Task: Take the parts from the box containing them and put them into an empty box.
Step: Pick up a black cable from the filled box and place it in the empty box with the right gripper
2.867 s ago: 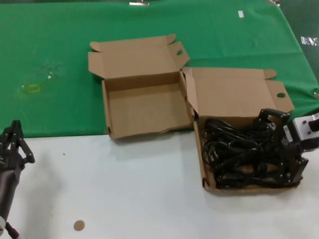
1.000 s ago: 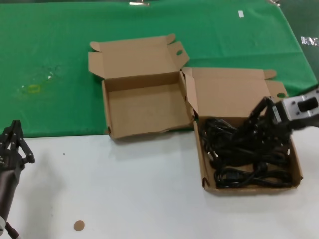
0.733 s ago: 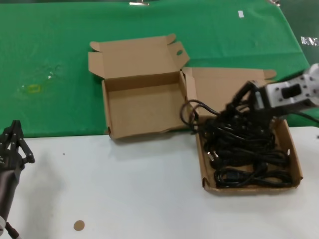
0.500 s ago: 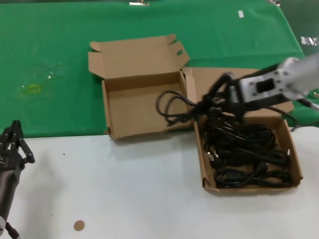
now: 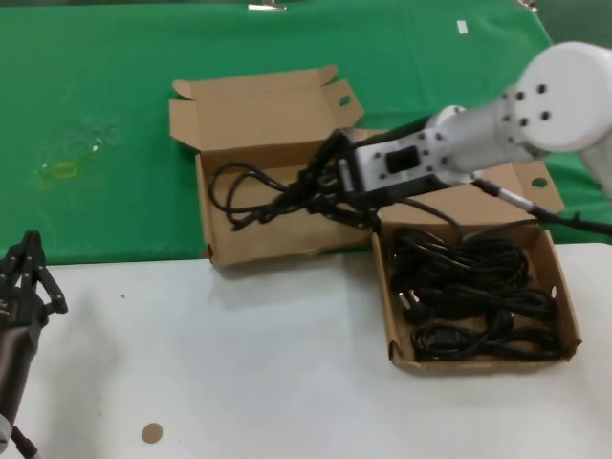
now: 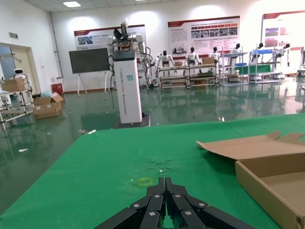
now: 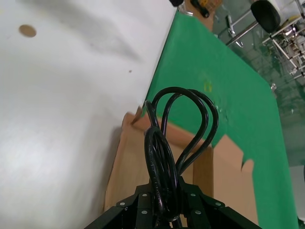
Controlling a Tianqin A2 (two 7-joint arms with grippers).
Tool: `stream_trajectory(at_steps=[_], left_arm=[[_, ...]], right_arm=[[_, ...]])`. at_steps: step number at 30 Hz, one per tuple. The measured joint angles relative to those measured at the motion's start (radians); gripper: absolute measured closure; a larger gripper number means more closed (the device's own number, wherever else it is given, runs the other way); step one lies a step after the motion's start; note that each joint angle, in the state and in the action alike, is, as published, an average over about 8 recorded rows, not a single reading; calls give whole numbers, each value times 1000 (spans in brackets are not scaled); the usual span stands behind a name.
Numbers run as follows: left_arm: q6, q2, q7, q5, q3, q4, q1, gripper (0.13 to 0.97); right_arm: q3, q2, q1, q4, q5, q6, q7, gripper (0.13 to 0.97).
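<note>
My right gripper [image 5: 323,191] is shut on a black looped power cord [image 5: 251,194] and holds it over the tray of the smaller brown box [image 5: 212,241], which lies open on the green cloth. In the right wrist view the cord [image 7: 164,143] sticks out from between the jaws above that box [image 7: 131,167]. The larger brown box [image 5: 564,287] stands to the right, on the white table, with several more black cords [image 5: 469,296] in it. My left gripper [image 5: 29,273] is shut and empty at the near left; it also shows in the left wrist view [image 6: 166,183].
The smaller box's lid [image 5: 258,110] lies open toward the back, the larger box's lid [image 5: 449,177] behind its tray. A brown round spot [image 5: 151,433] lies on the white table near the front. The green cloth [image 5: 96,143] covers the far half.
My right gripper has lifted one cord out of the larger box and carried it leftward to above the smaller box. The left arm has not moved.
</note>
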Motion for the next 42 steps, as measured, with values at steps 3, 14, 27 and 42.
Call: stream_trajectory(at_steps=[3,14,27,42], left_arm=[[0,0,0,0,0,0,0,945],[0,0,0,0,0,0,0,945],[0,0,0,0,0,0,0,945],[0,0,0,0,0,0,0,945]], right_arm=[[-10,-33,8,-30,-8,18,-1,862],[-31,-124,45,-184,-20,84,-50,863],[-32,-205,104,-386,-6,152,-151,864],[-32,-270,160,-580,7,210,-268,857]])
